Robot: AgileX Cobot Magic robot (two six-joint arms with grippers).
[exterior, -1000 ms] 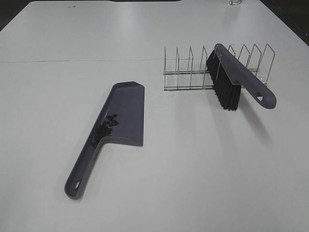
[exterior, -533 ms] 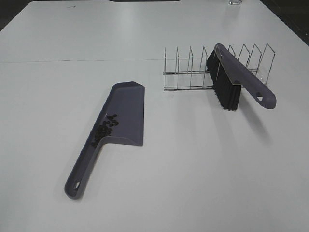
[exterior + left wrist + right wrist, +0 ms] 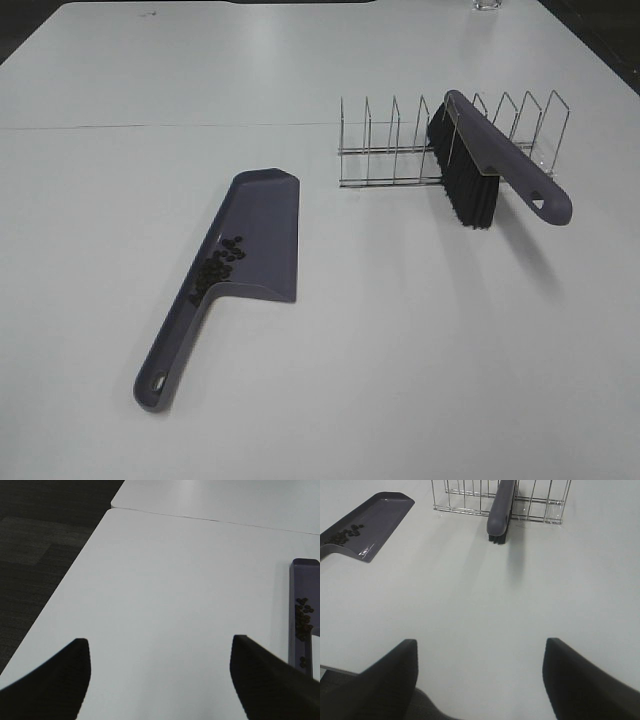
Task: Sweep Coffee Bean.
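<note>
A purple-grey dustpan (image 3: 255, 235) lies flat on the white table, handle toward the front left. The coffee beans (image 3: 220, 266) sit in a small heap inside it near the handle; they also show in the left wrist view (image 3: 302, 622) and the right wrist view (image 3: 341, 535). A purple-grey brush (image 3: 495, 160) with black bristles leans in a wire rack (image 3: 400, 140) at the back right. Neither gripper shows in the exterior view. My left gripper (image 3: 160, 675) is open and empty over the table's left edge. My right gripper (image 3: 480, 672) is open and empty near the front edge.
A seam (image 3: 150, 126) runs across the table behind the dustpan. Dark floor (image 3: 40, 545) lies beyond the table's left edge. A small clear object (image 3: 487, 4) stands at the far back edge.
</note>
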